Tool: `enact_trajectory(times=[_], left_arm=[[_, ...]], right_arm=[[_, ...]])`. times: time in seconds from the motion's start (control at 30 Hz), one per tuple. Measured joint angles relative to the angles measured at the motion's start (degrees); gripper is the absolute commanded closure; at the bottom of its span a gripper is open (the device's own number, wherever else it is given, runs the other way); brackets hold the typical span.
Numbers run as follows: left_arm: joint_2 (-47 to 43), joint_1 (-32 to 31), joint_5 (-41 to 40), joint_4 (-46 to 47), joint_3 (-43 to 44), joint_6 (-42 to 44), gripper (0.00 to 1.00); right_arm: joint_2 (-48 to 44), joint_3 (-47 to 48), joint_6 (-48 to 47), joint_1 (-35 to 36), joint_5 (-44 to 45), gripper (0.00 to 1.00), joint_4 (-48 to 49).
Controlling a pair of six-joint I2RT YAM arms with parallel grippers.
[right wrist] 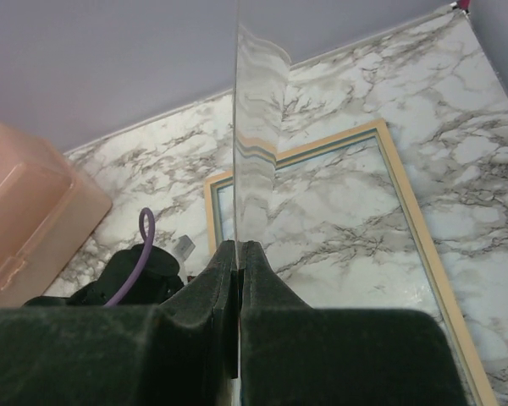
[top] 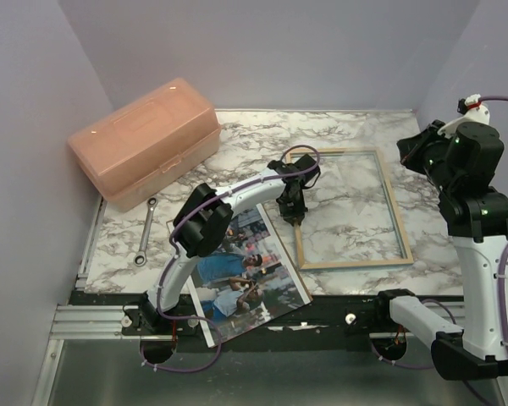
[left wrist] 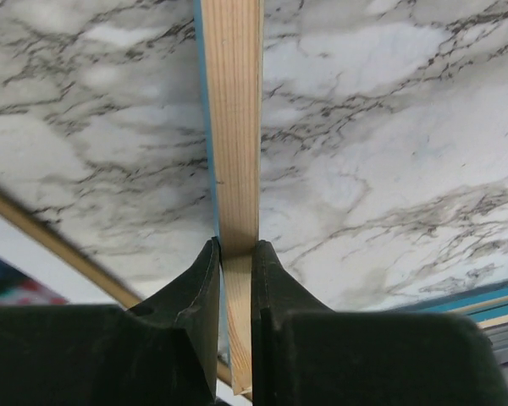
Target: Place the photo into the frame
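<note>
The frame (top: 356, 263) lies on the marble table with its pale wood reverse up. My left gripper (top: 289, 214) is down on the frame's left bar. In the left wrist view the jaws (left wrist: 235, 245) press both sides of that wooden bar (left wrist: 233, 127), and a blue edge shows along its left. The photo (top: 245, 279), a colour street print, lies face up at the table's near edge, partly under my left arm. My right gripper (top: 409, 150) is raised at the right. In its wrist view it (right wrist: 238, 245) is shut on a thin clear pane (right wrist: 258, 127) held edge-on above the frame (right wrist: 411, 211).
A peach plastic toolbox (top: 144, 139) stands at the back left, with a metal wrench (top: 146, 233) lying in front of it. Lilac walls close in the table on three sides. A black rail runs along the near edge.
</note>
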Motion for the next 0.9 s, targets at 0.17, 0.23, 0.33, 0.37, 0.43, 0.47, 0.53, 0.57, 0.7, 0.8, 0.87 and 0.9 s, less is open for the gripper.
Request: enact_trajectory(times=[0.17,0.23,0.33,0.37,0.43,0.47,0.53,0.57,0.7,0.8,0.87,0.9], left_arm=[[-6.1,0.5,-0.6,0.2,-4.2,1.7,1.0],[-8.9,0.9,-0.7,0.5,-5.6,2.6,1.0],[-14.4,1.8,-0.7,1.2,-9.7,4.5,1.0],[-15.5,2.1,-0.7,1.2,-10.6,4.9,1.0],[-19.2,3.2,-0.7,1.2,-13.5,6.8,1.0],[-20.3,3.6,-0.8,1.1,-14.5,7.5,1.0],[-22.9,4.3,-1.0,1.3,-17.4,9.0,1.0],[-24.1,4.8,-1.2,1.4,-18.9,9.9,1.0],[-28.2,5.8,-2.1,2.6,-26.6,12.4,1.0],[-30.3,6.2,-2.7,3.9,-32.5,13.2,1.0],[-31.0,6.4,-2.8,4.6,-35.0,13.6,1.0],[-31.4,6.5,-2.8,5.1,-36.4,13.8,1.0]], right_arm=[[1.3,0.0,0.1,0.0,-4.0,1.0,0.0],[1.7,0.0,0.2,0.0,-5.9,1.0,0.0],[2.2,0.0,0.3,0.0,-8.3,1.0,0.0],[2.3,0.0,0.3,0.0,-9.2,1.0,0.0],[2.5,-0.4,0.3,0.0,-11.0,1.0,0.0],[2.6,-0.6,0.4,0.0,-12.0,1.0,0.0],[2.8,-1.2,0.7,0.0,-13.9,0.99,0.0],[2.9,-1.6,0.8,0.0,-14.8,1.0,0.0],[3.0,-3.5,1.7,0.0,-18.7,1.0,0.1],[3.1,-4.6,2.6,0.0,-21.5,1.0,0.4],[3.2,-5.4,3.3,0.0,-23.2,1.0,0.7],[3.2,-5.7,3.5,0.0,-24.0,0.99,0.8]])
